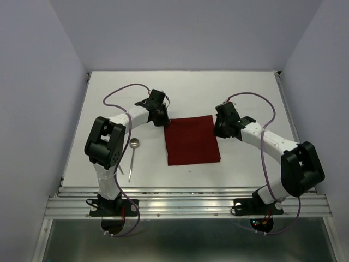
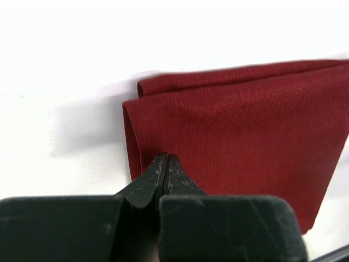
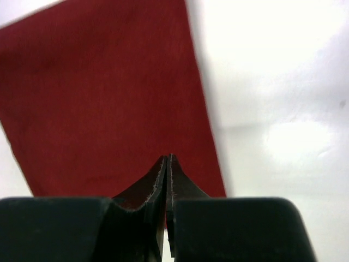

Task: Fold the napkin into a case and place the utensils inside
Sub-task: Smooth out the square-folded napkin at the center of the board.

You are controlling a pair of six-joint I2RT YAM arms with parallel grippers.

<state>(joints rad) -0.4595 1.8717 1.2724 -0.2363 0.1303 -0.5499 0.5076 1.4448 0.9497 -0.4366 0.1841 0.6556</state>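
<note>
The dark red napkin [image 1: 192,141] lies flat on the white table as a folded rectangle, with its layered folded edge showing in the left wrist view [image 2: 240,125]. My left gripper [image 1: 163,121] is over its far left corner with its jaws shut [image 2: 166,155] and no cloth visibly between them. My right gripper [image 1: 218,130] is over its far right corner, also shut [image 3: 168,156], above the cloth [image 3: 103,98]. The spoon [image 1: 134,143] lies left of the napkin, bowl away from the arms. I cannot make out the thin straight piece apart from the spoon's handle.
The white table [image 1: 245,93] is bounded by grey walls at the left, back and right. A metal rail [image 1: 185,204] runs along the near edge by the arm bases. The left arm's elbow [image 1: 104,143] stands close beside the spoon.
</note>
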